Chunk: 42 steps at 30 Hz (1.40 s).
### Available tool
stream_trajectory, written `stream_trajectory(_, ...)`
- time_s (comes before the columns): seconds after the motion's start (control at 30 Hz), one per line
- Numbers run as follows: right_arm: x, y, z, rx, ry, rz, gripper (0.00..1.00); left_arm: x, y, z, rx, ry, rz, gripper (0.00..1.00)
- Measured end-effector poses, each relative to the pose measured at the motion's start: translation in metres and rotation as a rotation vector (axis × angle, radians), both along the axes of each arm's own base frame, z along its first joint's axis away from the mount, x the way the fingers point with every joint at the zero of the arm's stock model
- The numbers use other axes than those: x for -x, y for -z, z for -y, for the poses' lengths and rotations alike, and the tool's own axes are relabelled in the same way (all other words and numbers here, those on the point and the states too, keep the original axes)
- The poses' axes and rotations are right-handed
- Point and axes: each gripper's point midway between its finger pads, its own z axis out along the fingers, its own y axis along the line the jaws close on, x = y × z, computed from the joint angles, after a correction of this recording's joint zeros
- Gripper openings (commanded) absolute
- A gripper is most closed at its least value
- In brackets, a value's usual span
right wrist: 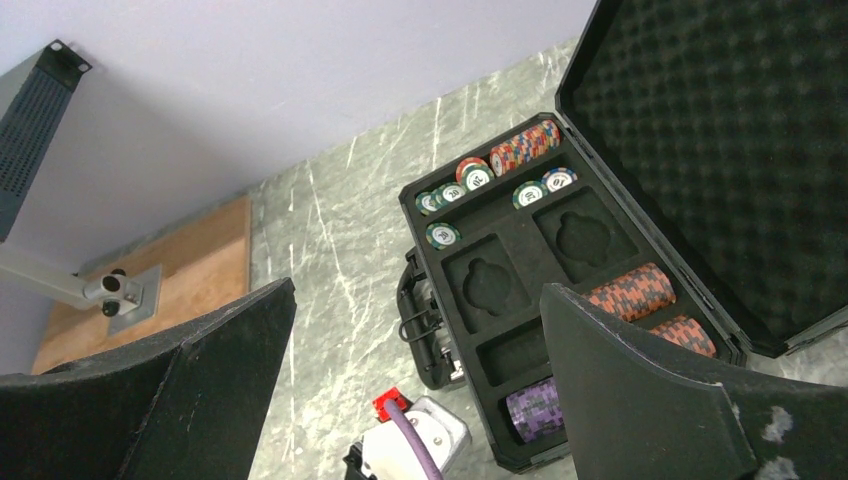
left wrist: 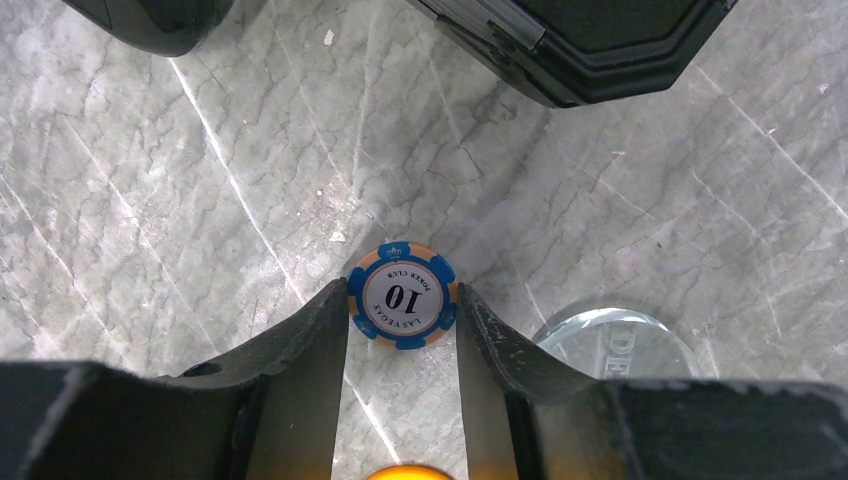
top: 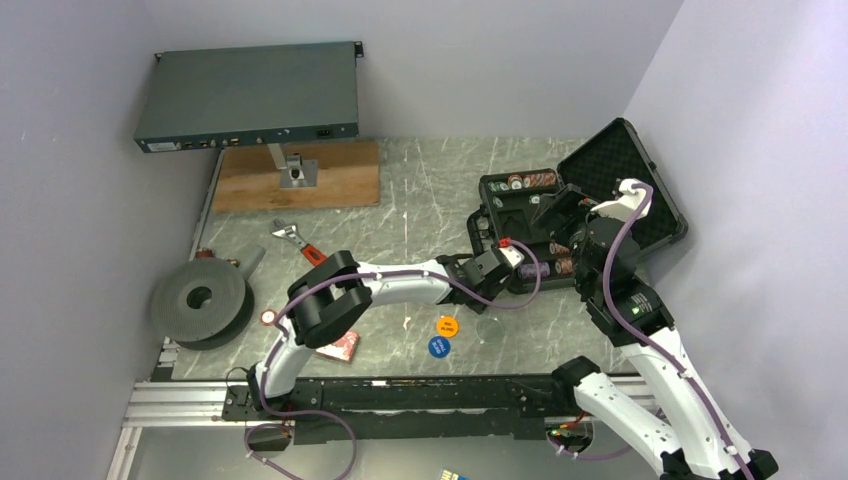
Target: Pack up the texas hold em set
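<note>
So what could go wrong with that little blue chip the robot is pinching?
1. The left gripper pinches the blue chip only by its thin edge, right at the fingertips, so it might pop out and roll away.
2. A clear disc lies right beside one finger; it could get nudged.
3. The right gripper hangs wide open above the open case, so the arms might bump when the chip goes in.
</note>
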Motion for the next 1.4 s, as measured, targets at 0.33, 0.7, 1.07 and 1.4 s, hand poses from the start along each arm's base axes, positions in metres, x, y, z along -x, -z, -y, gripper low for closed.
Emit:
stream_trajectory(0.33,-0.002,0.002,-0.001,0.004,0.000,-0.009,0.96,0.007,-0.002,-0.014,-0.032,-0.001,-0.010,0.25)
stream_trajectory(0.7,-0.006,0.006,-0.003,0.007,0.001,-0.020,0.96,0.014,-0.010,-0.032,-0.090,-0.007,-0.011,0.24)
stream_trajectory(1.07,-0.007,-0.005,-0.001,-0.002,0.015,0.004,0.97,0.015,-0.021,-0.032,-0.081,0.003,0.003,0.68)
stream_trajectory(1.4,-0.005,-0.010,0.000,-0.011,0.015,0.020,0.96,0.048,-0.013,-0.029,-0.104,0.104,-0.002,0.73)
